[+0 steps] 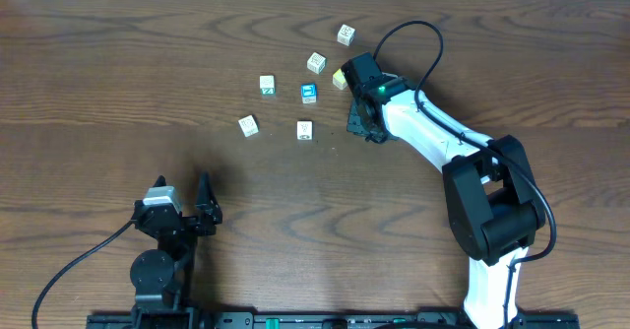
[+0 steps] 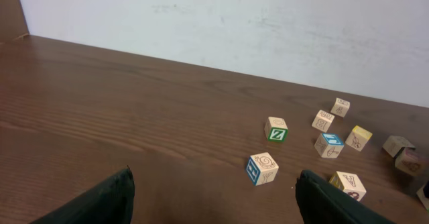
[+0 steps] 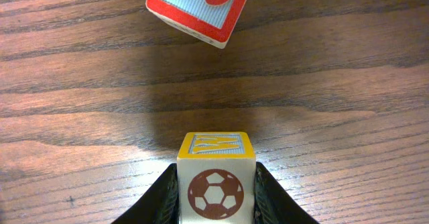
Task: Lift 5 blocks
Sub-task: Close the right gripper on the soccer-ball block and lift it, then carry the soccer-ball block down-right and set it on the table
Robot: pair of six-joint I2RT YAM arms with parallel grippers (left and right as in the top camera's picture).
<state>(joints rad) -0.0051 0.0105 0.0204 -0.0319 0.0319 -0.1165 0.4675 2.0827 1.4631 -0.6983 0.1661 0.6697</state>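
Scattered blocks [image 1: 304, 129] on table [image 1: 118, 73] (far half)

A yellow-edged block [image 3: 216, 177] sits between the fingers of the right claw [image 3: 216, 190]. The face nearest the camera shows a brown football emblem. Its top carries a pale letter, seemingly a W, on blue hatching.

Just beyond that claw, a red-edged block [image 3: 200, 9] carries a red letter on blue hatching. The picture's edge cuts it off, so it cannot be read.

Ahead of the left claw [image 2: 214, 200] and to its right, a green-panelled block [image 2: 276, 130] bears a white Z. Further right, a blue-topped block [image 2: 329, 143] has a white letter too small to read. The remaining marks are too small to make out.
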